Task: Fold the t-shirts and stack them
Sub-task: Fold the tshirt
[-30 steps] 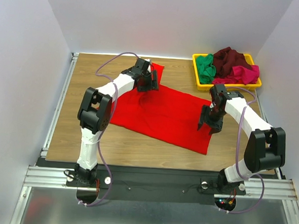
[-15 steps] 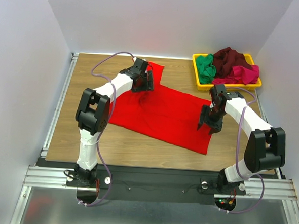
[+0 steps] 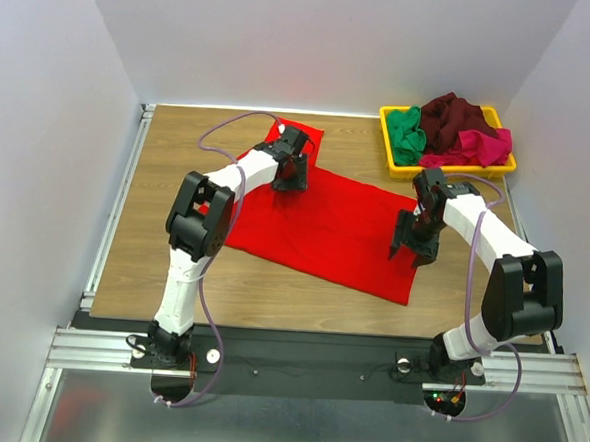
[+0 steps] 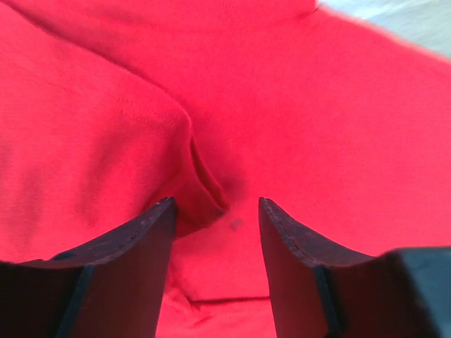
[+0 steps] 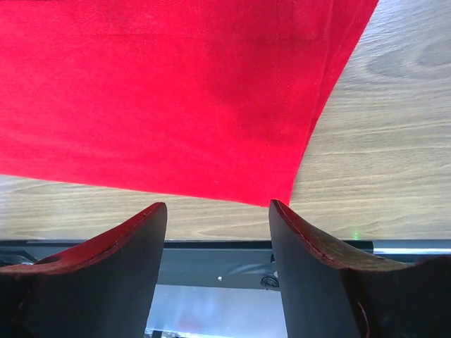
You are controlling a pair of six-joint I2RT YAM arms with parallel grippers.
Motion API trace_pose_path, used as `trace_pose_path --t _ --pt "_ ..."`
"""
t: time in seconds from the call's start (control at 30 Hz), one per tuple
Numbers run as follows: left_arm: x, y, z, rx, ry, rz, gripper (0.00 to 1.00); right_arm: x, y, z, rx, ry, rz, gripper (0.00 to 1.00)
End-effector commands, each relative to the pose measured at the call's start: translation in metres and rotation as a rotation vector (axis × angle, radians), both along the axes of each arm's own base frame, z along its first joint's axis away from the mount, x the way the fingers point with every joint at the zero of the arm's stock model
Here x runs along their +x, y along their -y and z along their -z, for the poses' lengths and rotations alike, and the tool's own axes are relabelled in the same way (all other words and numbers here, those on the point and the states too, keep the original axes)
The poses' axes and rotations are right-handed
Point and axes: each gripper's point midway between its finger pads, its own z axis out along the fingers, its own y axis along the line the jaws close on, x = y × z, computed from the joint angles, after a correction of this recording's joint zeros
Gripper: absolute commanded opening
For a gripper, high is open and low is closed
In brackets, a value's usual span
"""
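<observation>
The bright red cloth t-shirt lies spread on the wooden table; the left end effector, fingers apart, straddles a raised pucker of it, and the right end effector, also apart and empty, hangs over the shirt's corner. If the left fingers pinch only the pucker's top layer, the cloth may slip or drag crooked, and the right may miss the corner, which sits beside one finger rather than centred. Only the left wrist view shows the pucker; only the overhead view shows the green, dark maroon and magenta-pink t-shirts heaped in the yellow plastic tray beyond the right end effector.
</observation>
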Motion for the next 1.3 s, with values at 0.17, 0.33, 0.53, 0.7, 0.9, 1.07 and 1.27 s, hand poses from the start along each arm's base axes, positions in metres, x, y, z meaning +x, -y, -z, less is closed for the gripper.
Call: trace_pose_path --t 0.17,0.33,0.53,0.7,0.9,1.07,1.27 --pt "0.008 0.0 -0.014 0.04 0.038 0.003 0.36 0.003 -0.004 -0.008 0.022 0.051 -0.016 0.66" --pt "0.011 0.008 -0.015 0.023 0.04 0.019 0.15 0.003 -0.004 -0.009 0.023 0.052 -0.02 0.66" --pt "0.019 0.017 -0.022 0.002 0.05 0.024 0.0 0.002 -0.005 -0.008 0.027 0.05 -0.023 0.66" --pt "0.029 0.036 -0.033 -0.085 0.052 0.013 0.0 0.001 -0.004 -0.007 0.028 0.047 -0.026 0.66" --pt "0.025 0.051 -0.037 -0.171 0.03 0.039 0.57 0.002 -0.001 -0.007 0.01 0.052 -0.035 0.66" --pt "0.023 0.048 -0.059 -0.196 0.071 0.025 0.72 0.012 0.003 -0.009 -0.021 0.072 -0.038 0.66" --pt "0.021 0.022 -0.105 -0.208 0.187 -0.033 0.83 0.033 0.001 -0.013 -0.027 0.113 -0.054 0.66"
